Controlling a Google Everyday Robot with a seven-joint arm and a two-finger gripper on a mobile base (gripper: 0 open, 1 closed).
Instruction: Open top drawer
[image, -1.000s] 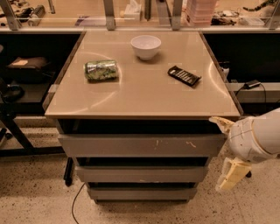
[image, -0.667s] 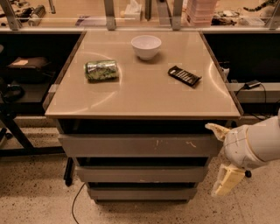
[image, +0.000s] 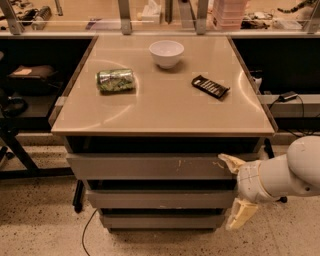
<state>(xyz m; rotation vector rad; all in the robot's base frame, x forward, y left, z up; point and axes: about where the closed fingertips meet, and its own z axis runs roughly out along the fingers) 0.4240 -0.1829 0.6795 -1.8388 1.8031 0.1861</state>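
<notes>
Since a second ago the arm has come down and a little in from the right, so the gripper (image: 227, 192) now stands at the right end of the cabinet, not out beside the table corner. Its two pale fingers are spread wide, one above the other, and they hold nothing. The upper finger (image: 227, 162) lies over the right end of the top drawer (image: 150, 167), but I cannot tell if it really touches. The lower finger hangs down beside the two narrower drawers (image: 160, 200) below. The top drawer is just under the table top (image: 165, 115), closed, with its front flush and no handle. Its long side runs left to right, and almost all of it lies to the left of the jaws. In my judgement the drawer must come out toward the front. So the finger needs a hold on the edge or in the dark gap above the front, and so far to one end the pull may go crooked.
</notes>
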